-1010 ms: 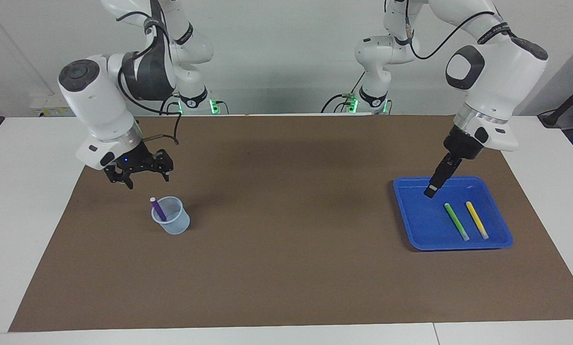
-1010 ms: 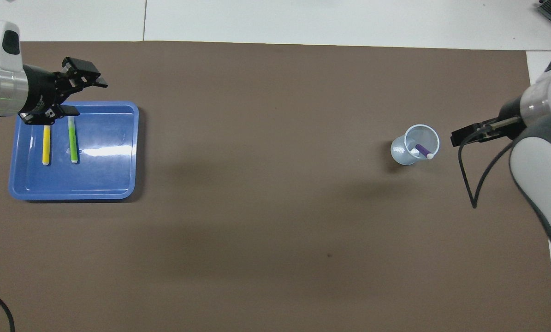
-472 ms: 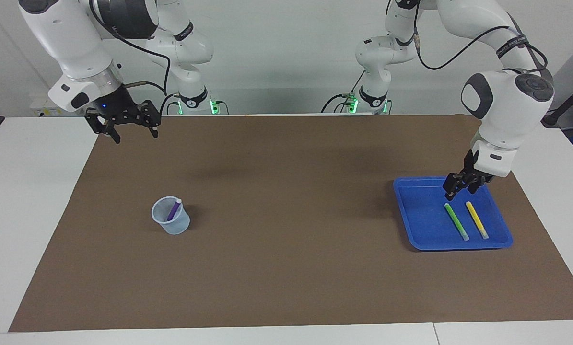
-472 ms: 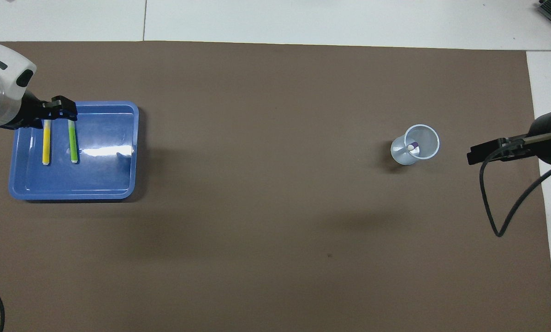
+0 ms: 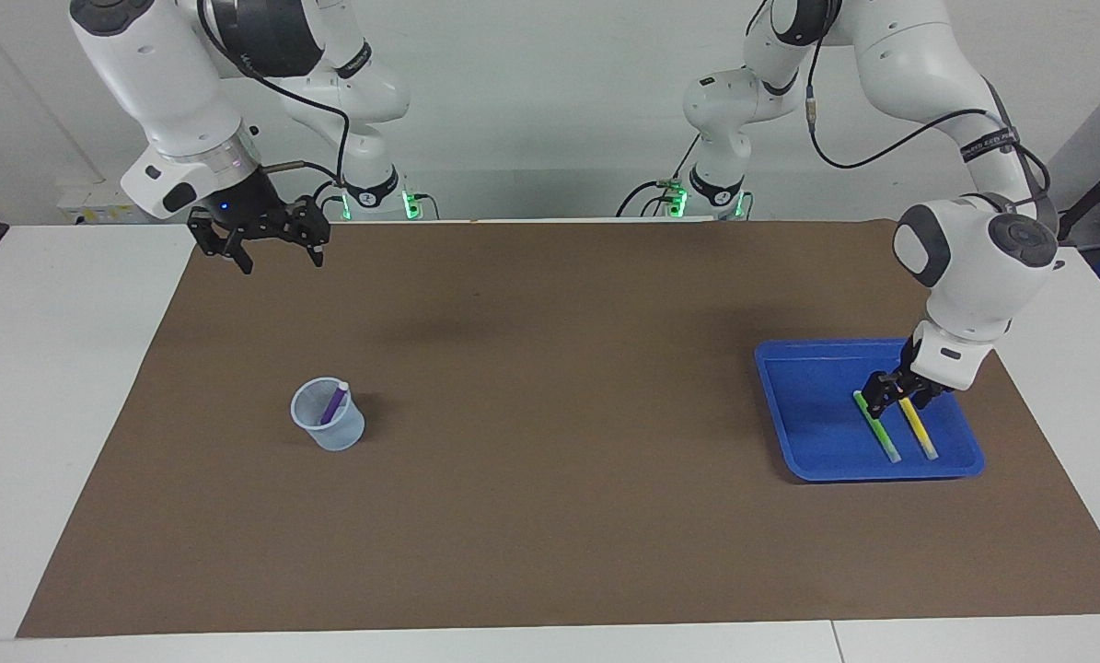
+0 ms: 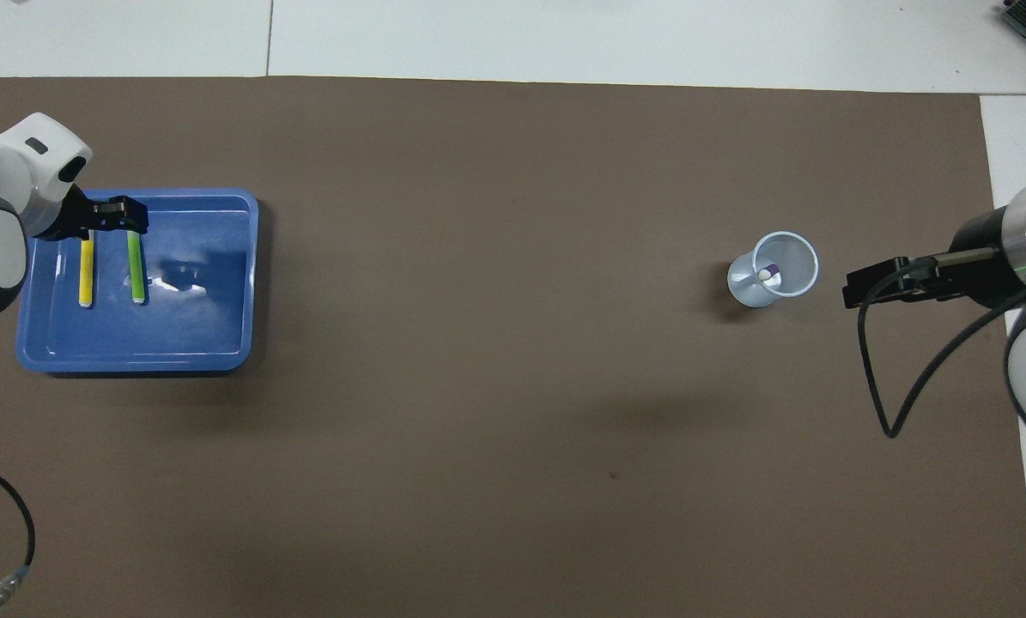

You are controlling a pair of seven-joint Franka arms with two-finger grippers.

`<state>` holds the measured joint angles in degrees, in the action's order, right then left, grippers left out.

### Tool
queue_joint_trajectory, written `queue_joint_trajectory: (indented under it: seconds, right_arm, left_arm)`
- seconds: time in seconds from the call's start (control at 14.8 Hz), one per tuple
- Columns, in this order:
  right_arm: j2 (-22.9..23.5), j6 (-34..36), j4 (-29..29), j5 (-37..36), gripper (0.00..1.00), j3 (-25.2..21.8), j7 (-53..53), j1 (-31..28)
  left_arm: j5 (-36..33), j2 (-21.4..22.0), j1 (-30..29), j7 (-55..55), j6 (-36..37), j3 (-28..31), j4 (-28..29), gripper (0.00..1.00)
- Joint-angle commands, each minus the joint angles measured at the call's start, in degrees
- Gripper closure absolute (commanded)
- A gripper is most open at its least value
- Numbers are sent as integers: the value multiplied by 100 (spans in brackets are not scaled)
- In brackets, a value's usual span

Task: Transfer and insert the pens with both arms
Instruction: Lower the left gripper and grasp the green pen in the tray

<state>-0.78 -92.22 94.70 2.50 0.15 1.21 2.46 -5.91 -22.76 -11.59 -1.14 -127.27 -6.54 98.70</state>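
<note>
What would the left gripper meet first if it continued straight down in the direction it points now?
Probably the green pen: the open left gripper hangs above the blue tray, over the pens' ends farther from the robots. It may also meet the yellow pen.

Blue tray [image 5: 798, 405], clear cup [image 5: 333, 433], brown mat [image 5: 550, 516]

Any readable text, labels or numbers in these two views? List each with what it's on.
None can be read.
Black bands on the left arm and right arm: pale lettering, too small to read.
Pens, cup, tray, mat: no print visible.
</note>
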Motion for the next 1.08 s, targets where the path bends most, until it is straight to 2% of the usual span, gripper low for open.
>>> queue_joint_trajectory:
  seconds: [0.0,0.13,0.4,0.74,1.01]
  right_arm:
    - [-45,-7,75,57,0,11,-77,-35]
    - [-45,2,75,57,0,3,-77,-35]
    - [-45,19,75,57,0,11,-77,-27]
    - [-62,19,110,57,0,3,-51,-35]
    - [-80,19,128,49,0,2,-59,-35]
  left_arm:
    - [-121,-70,-203,246,-429,-58,316,22]
    - [-112,-88,-238,246,-763,-58,597,23]
    - [-112,-79,-291,220,-834,-58,730,24]
    - [-112,-62,-291,193,-958,-58,914,35]
    - [-112,-36,-291,176,-1115,-58,1046,35]
